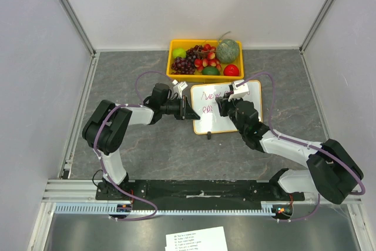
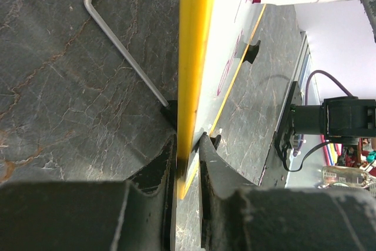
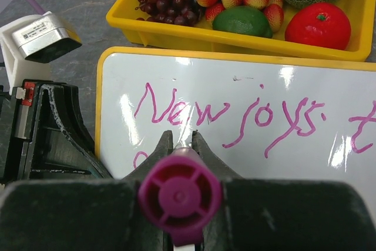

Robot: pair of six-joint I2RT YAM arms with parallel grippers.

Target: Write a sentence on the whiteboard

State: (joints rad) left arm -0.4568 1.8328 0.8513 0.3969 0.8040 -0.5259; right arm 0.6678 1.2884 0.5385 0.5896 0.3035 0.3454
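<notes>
The whiteboard (image 1: 211, 123) sits on the worktop (image 1: 158, 157), just in front of a yellow tray (image 3: 235, 40) of fruit. The left jaws pinch the board's yellow-framed left edge. The right jaws are pressed tight around a marker (image 3: 179, 195) with a purple end, its tip close against the board's face. The sentence (image 3: 229, 119), in pink, begins "New joys", with more strokes below.

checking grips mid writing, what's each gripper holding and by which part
Left gripper clamps the whiteboard by its yellow frame edge. Right gripper holds the marker by its barrel, purple end toward the wrist camera.
</notes>
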